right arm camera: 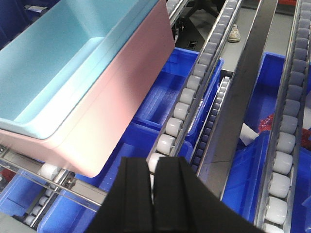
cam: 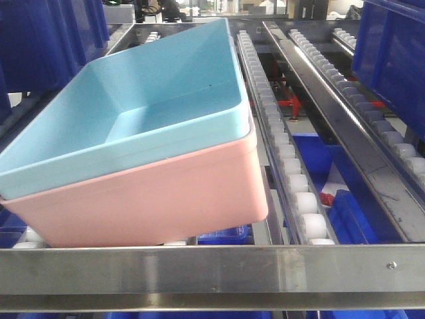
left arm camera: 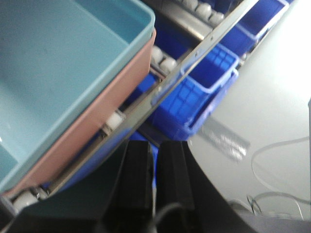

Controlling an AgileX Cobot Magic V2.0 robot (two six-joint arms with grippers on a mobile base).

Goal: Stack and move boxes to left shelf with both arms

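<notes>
A: What takes up most of the scene?

B: The shelf [cam: 292, 166], a steel rack with sloping lanes of white rollers [cam: 307, 203] and a metal front bar [cam: 212, 269] across its low edge. Dark blue crates [cam: 392, 60] sit on the lanes at the upper right and upper left, and more blue crates [right arm camera: 165, 92] show through the lanes on the level below.

A: And the tubs?

B: The blue tub [cam: 143, 113] is nested inside the pink tub [cam: 159, 196], and the pair rests on the left lane, tilted with the slope, its low end just behind the front bar. The roller rail to its right runs close beside the pink wall.

A: The grippers?

B: Neither holds anything. The left gripper [left arm camera: 154, 170] sits below the front bar, near the stack's corner, its two black fingers nearly together with only a thin gap. The right gripper [right arm camera: 151, 187] hangs in front of the front bar, its fingers likewise drawn almost together, apart from the tub.
</notes>
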